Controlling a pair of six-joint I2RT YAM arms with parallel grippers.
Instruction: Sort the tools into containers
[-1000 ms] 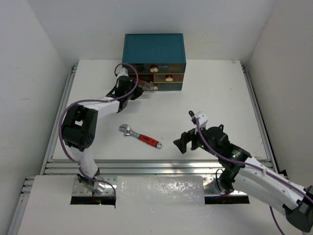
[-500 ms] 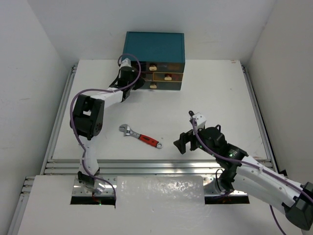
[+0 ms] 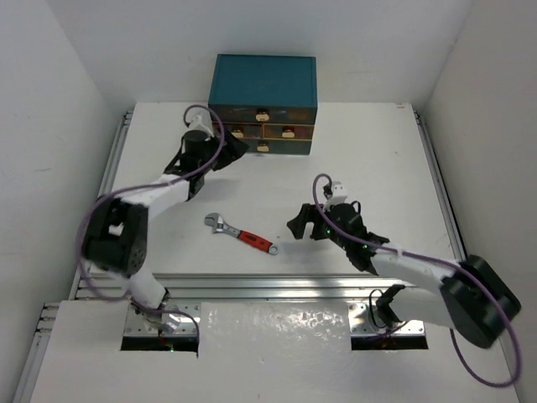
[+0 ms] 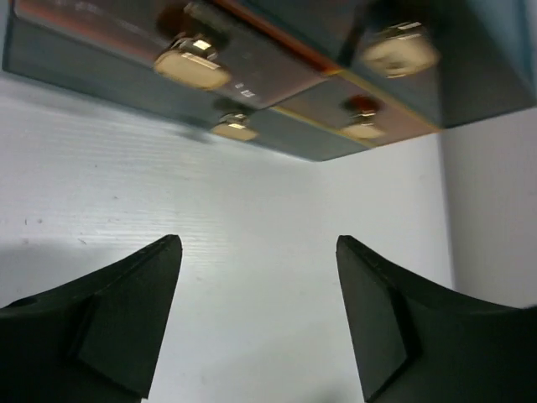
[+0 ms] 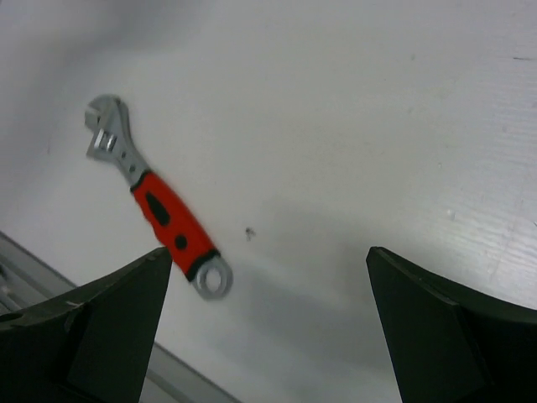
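A red-handled adjustable wrench [image 3: 241, 234] lies flat on the white table, also visible at the left of the right wrist view as the wrench [image 5: 155, 206]. The teal chest [image 3: 264, 80] stands at the back, its brownish drawers [image 3: 289, 133] all looking shut, each with a pale knob [image 4: 193, 67]. My left gripper [image 3: 235, 149] hangs open just in front of the lower left drawers, nothing between its fingers [image 4: 151, 311]. My right gripper [image 3: 295, 225] is open and empty to the right of the wrench's ring end; in its wrist view the gripper [image 5: 268, 256] frames bare table.
A metal rail [image 3: 277, 284] runs along the table's near edge, and white walls close in on both sides. The chest backs against the far wall.
My left gripper has risen at the chest front and opened from shut. My right gripper has moved left toward the wrench. The wrench has not moved.
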